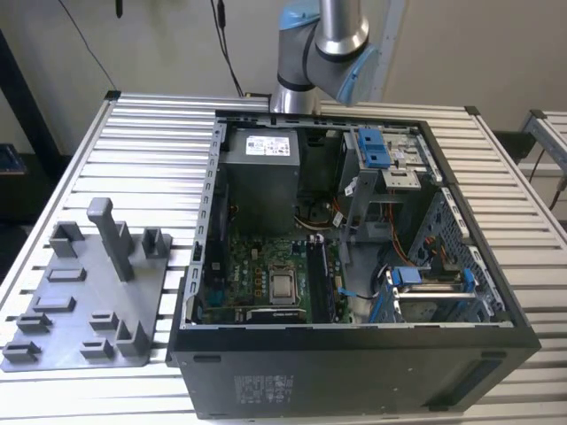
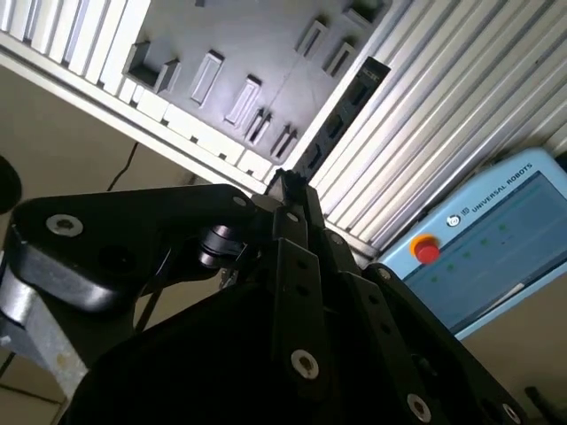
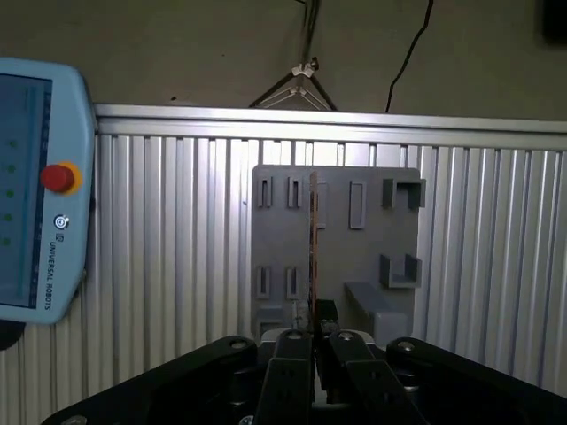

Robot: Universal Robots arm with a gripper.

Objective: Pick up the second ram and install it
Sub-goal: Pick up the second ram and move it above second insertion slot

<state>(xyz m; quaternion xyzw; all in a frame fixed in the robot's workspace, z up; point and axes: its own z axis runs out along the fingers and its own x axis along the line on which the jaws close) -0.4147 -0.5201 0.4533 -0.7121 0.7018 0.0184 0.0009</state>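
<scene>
Second ram [image 2: 344,113] juts straight out, clamped in the gripper [image 2: 288,190].

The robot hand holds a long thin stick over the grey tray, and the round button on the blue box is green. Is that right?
Not quite: the button is red, not green, as the first wrist view shows. The hand does hold the long thin stick over the grey tray.

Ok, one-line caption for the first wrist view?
The gripper holds the second ram edge-on, grey holder tray and slatted table behind it.
</scene>
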